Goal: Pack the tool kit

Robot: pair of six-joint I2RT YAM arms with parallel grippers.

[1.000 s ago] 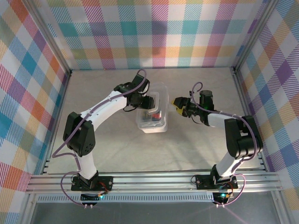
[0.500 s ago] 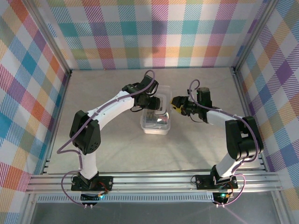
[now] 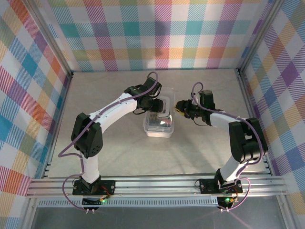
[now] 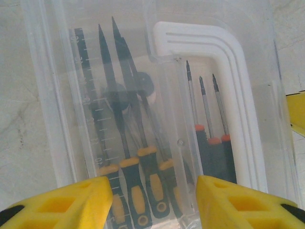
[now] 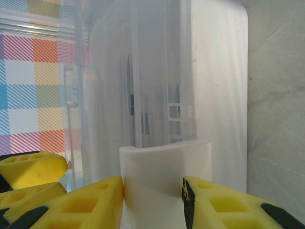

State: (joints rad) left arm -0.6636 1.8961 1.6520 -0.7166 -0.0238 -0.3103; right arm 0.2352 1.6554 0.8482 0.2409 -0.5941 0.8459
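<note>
Plaid walls all round and a pale grey table (image 3: pixel 109 143) under the overhead camera. Spotting the clear box (image 3: pixel 158 129) near the middle of it, flanked by both arms: left gripper (image 3: pixel 155 106) over its far end, right gripper (image 3: pixel 181 107) just beside its right edge. Too small from up here to read either grip. Over to the left wrist: looking straight down through clear plastic at the screwdrivers (image 4: pixel 138 157), all lying lengthways inside, yellow-banded handles on one side, orange-collared ones on the other, next to a white clasp (image 4: pixel 224 52). Showing yellow fingers (image 4: pixel 71 200) well apart, straddling the plastic; cannot tell whether pressing on it or merely standing around it. Across to the right wrist: fingers part open in front of that white clasp, not clamped on it, with the box's clear wall rising beyond. Reads as the last step, then: tools stowed, lid being shut and fastened. Calls next for a firm, square push on the clasp until seated, with the far side steadying the box against sliding. Worth watching for slip on smooth plastic.
</note>
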